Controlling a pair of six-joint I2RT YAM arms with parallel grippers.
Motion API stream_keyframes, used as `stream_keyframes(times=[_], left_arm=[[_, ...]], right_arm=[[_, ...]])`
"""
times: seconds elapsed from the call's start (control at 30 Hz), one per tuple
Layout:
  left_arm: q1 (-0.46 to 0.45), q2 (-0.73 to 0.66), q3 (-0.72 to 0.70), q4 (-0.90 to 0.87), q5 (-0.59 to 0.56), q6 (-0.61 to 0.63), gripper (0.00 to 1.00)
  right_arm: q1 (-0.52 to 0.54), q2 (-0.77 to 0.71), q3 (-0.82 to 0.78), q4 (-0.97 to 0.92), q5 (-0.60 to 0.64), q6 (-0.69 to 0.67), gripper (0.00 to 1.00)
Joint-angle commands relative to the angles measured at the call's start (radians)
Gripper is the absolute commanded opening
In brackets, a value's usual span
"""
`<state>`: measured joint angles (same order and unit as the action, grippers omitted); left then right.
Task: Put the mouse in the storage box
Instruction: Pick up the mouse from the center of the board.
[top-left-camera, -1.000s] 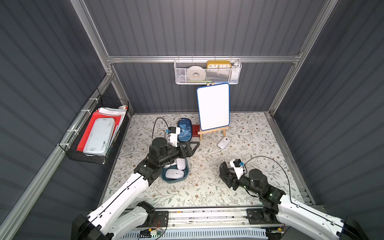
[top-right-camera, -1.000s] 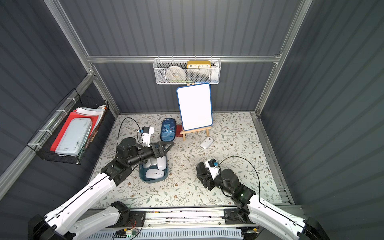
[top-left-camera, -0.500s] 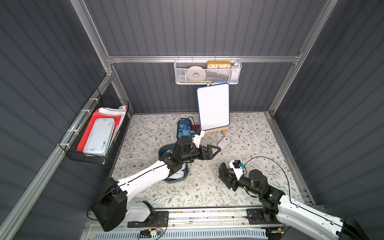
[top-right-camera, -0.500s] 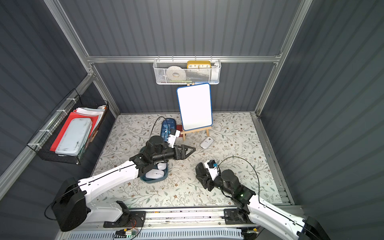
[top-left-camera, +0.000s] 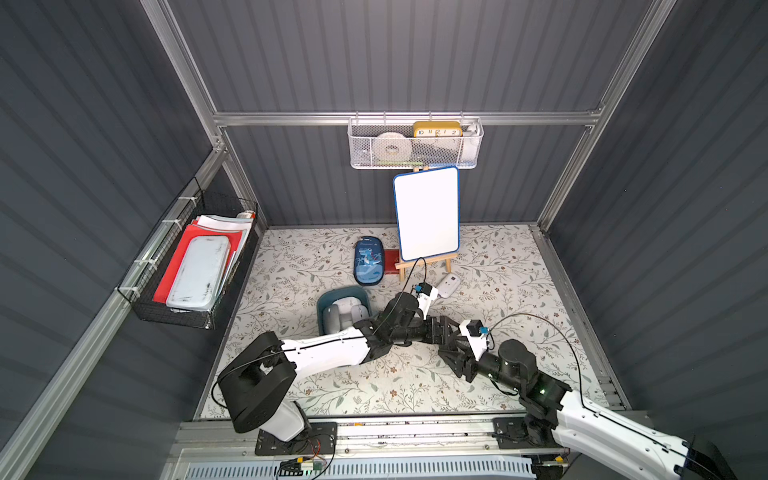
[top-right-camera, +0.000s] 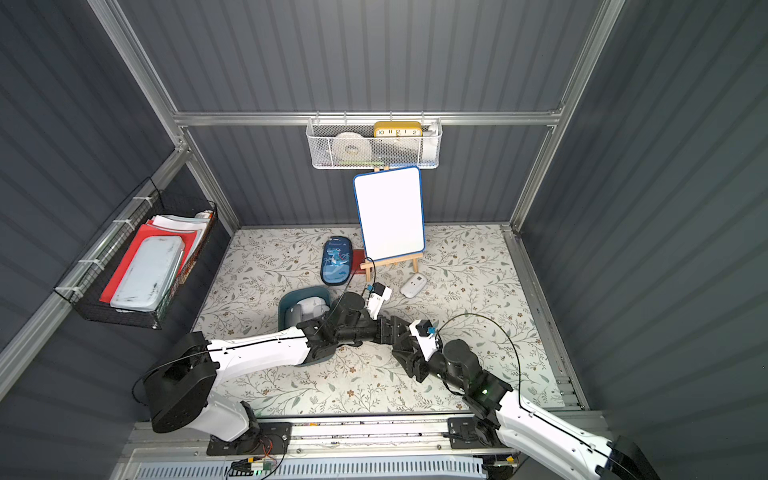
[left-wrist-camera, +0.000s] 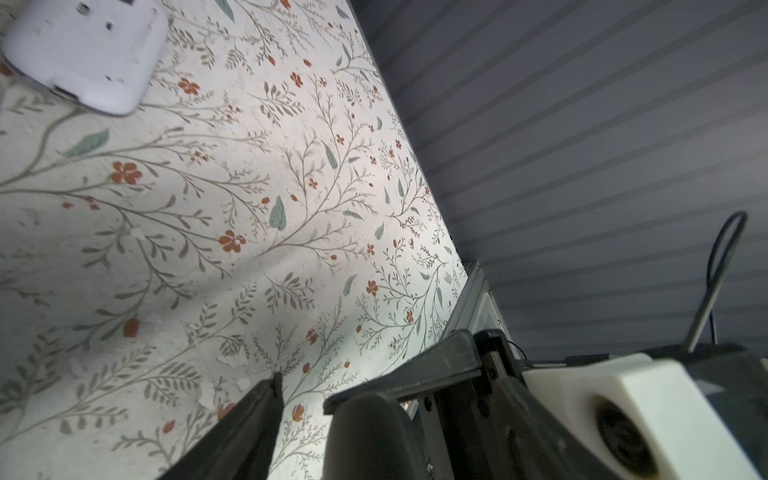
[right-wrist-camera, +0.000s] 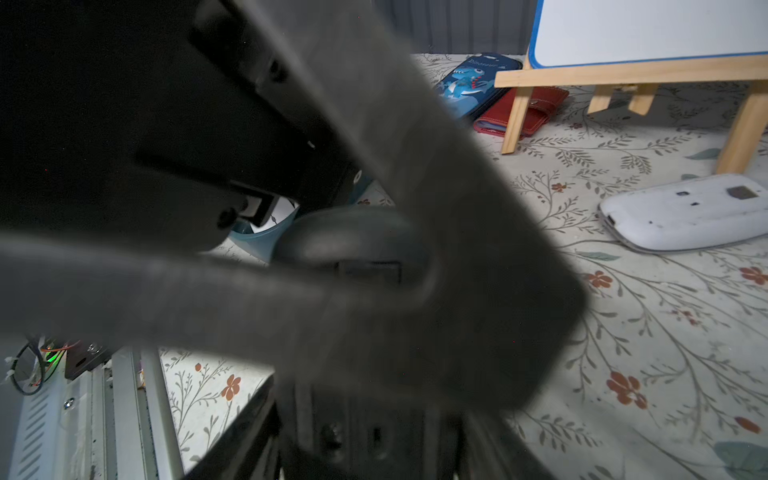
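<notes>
While my left claw (left-wrist-camera: 305, 392) hangs spread and empty beside my right claw (top-left-camera: 455, 357), which is about half open, the mouse (top-left-camera: 448, 286) lies upside down near the easel (top-left-camera: 428, 261) foot, outside the storage box (top-left-camera: 328, 297)

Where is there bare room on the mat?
Bare: back-left mat, left of the pencil case; right side past the white mouse; front strip along the rail. Crowded: centre, where left gripper and right gripper meet beside the storage box.
</notes>
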<state>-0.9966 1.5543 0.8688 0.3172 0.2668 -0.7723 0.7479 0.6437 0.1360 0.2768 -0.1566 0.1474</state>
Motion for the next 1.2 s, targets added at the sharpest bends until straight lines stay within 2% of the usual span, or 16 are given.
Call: stream_keyframes(times=[0.0,0.17,0.23,0.4,0.5,0.67,0.73,0.8,0.93,1.0,1.17], left_arm=[[-0.029,0.026,0.051,-0.051,-0.086,-0.032,0.8],[-0.059,0.075,0.111,-0.181,-0.177,-0.055,0.67],[-0.065,0.082,0.116,-0.184,-0.182,-0.061,0.61],[-0.077,0.081,0.141,-0.204,-0.195,-0.068,0.41],[-0.08,0.07,0.151,-0.225,-0.206,-0.067,0.36],[-0.082,0.055,0.153,-0.25,-0.233,-0.072,0.12],[-0.082,0.053,0.156,-0.263,-0.255,-0.077,0.06],[-0.082,0.051,0.159,-0.288,-0.291,-0.084,0.0],[-0.081,0.015,0.163,-0.344,-0.349,-0.143,0.0],[-0.079,-0.028,0.169,-0.414,-0.428,-0.159,0.0],[-0.032,-0.112,0.218,-0.64,-0.56,-0.187,0.0]], right_arm=[[0.006,-0.001,-0.004,0.025,0.005,-0.006,0.39],[0.005,0.0,-0.004,0.025,0.007,-0.004,0.39],[0.005,0.002,-0.003,0.025,0.008,-0.003,0.39],[0.005,0.008,-0.001,0.027,0.009,-0.003,0.39],[0.005,0.013,0.001,0.027,0.013,-0.002,0.39],[0.005,0.022,0.005,0.028,0.016,-0.001,0.4],[0.005,0.025,0.005,0.029,0.028,0.003,0.47],[0.005,0.024,0.006,0.027,0.048,0.01,0.64],[0.005,0.017,0.006,0.022,0.056,0.012,0.79],[0.006,0.008,0.002,0.018,0.07,0.018,0.83],[0.005,0.008,0.003,0.015,0.083,0.023,0.85]])
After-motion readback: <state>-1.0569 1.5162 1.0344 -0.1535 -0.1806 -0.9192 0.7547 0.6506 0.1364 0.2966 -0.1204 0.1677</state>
